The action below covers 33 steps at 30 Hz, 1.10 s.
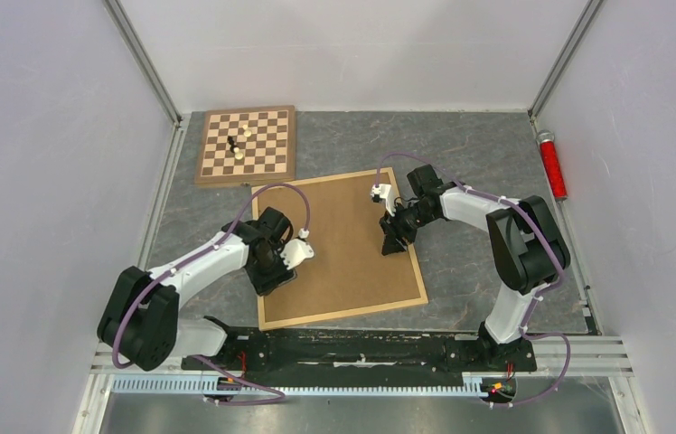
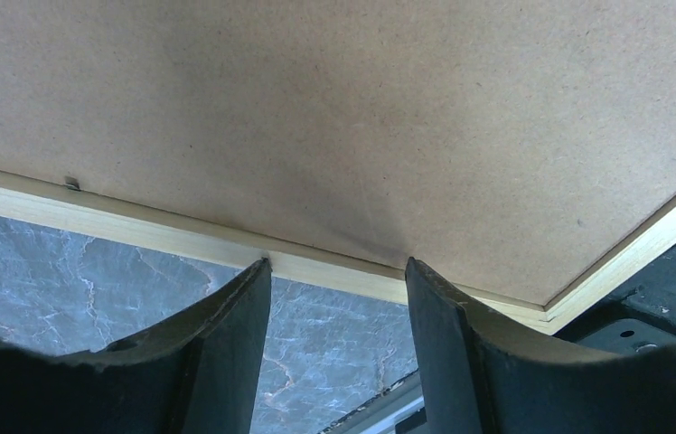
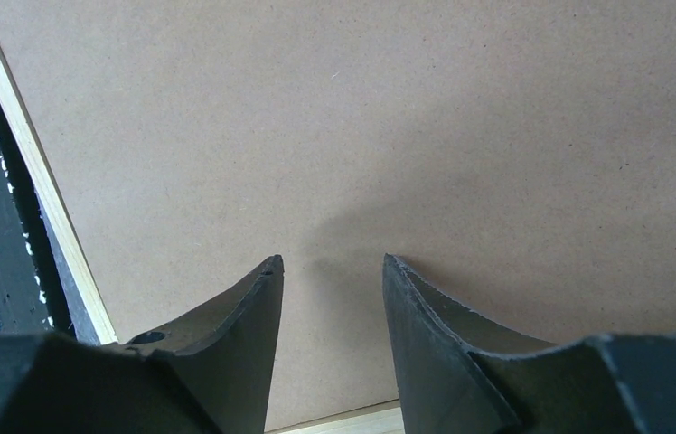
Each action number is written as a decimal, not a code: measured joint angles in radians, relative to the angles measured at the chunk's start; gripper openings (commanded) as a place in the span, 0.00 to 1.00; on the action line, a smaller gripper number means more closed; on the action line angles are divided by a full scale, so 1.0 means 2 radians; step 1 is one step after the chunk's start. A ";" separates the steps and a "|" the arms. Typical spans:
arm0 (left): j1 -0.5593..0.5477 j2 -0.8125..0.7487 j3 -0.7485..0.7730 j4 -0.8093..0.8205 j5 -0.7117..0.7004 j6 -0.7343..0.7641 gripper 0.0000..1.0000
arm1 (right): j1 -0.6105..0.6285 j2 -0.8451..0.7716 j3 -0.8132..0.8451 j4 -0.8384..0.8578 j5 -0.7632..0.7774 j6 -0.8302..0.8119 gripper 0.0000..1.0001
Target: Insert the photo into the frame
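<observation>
The photo isn't visible in any view, so there's no telling whether it's already under the board or somewhere off camera. The frame (image 1: 343, 314) lies face down mid-bench, turned a bit, with its near edge close to the arm bases. The brown backing board (image 1: 343, 240) sits inside it and covers everything.

The left end effector (image 2: 338, 267) is low at the frame's left rail, fingertips right at the wood. Its jaws are partway apart with nothing between them. The right end effector (image 3: 333, 262) hangs over the board near its right edge, also partly open and empty.

Likely trouble from here: a fingertip catching the rail could skid the whole frame across the stone-look bench (image 1: 461, 154). Pressing down on just one side could tip the board or pop it out. If the photo is underneath, it could slide crooked and nobody would see it. The chessboard (image 1: 247, 145) at the far-left corner nearly touches the frame.
</observation>
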 measured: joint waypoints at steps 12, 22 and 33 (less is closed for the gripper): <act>-0.006 -0.031 0.001 -0.015 0.003 -0.007 0.63 | 0.001 -0.002 -0.002 0.003 0.002 0.000 0.48; -0.017 -0.050 0.000 -0.025 -0.001 -0.007 0.63 | 0.001 -0.002 -0.003 0.005 0.003 0.003 0.48; -0.039 -0.045 -0.010 -0.023 -0.025 -0.007 0.63 | 0.001 -0.004 -0.005 0.007 0.003 0.004 0.47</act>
